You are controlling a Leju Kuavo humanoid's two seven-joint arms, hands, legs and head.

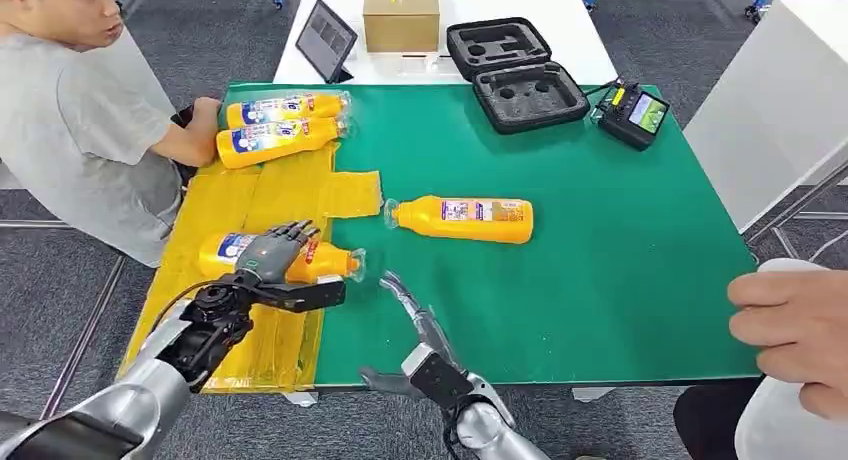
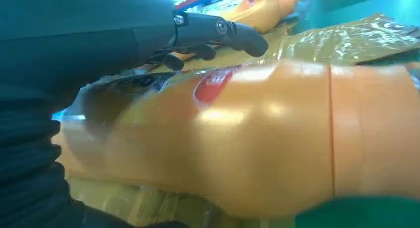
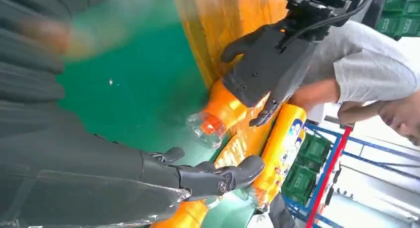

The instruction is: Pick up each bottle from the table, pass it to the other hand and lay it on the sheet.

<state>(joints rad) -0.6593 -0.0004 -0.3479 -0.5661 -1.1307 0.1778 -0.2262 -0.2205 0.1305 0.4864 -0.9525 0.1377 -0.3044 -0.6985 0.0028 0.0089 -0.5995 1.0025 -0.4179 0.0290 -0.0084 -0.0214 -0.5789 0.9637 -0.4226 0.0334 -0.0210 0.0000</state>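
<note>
An orange bottle [image 1: 325,262] lies on its side on the yellow sheet [image 1: 270,195], clear cap toward the green table cover. My left hand [image 1: 272,260] hovers right over it, fingers [image 2: 233,32] stretched out and lifted off the bottle [image 2: 257,139], thumb along its near side. My right hand [image 1: 420,325] is just off the cap, fingers apart and holding nothing. In the right wrist view the left hand [image 3: 267,64] covers the bottle [image 3: 223,109]. A second bottle [image 1: 465,220] lies on the green cover. Two more bottles [image 1: 280,125] lie at the sheet's far end.
A person in a grey shirt [image 1: 90,130] sits at the left, one hand beside the far bottles. Another person's hand [image 1: 790,320] is at the right edge. A black foam case [image 1: 515,75], a controller [image 1: 635,113], a cardboard box [image 1: 400,15] and a tablet [image 1: 325,40] stand at the back.
</note>
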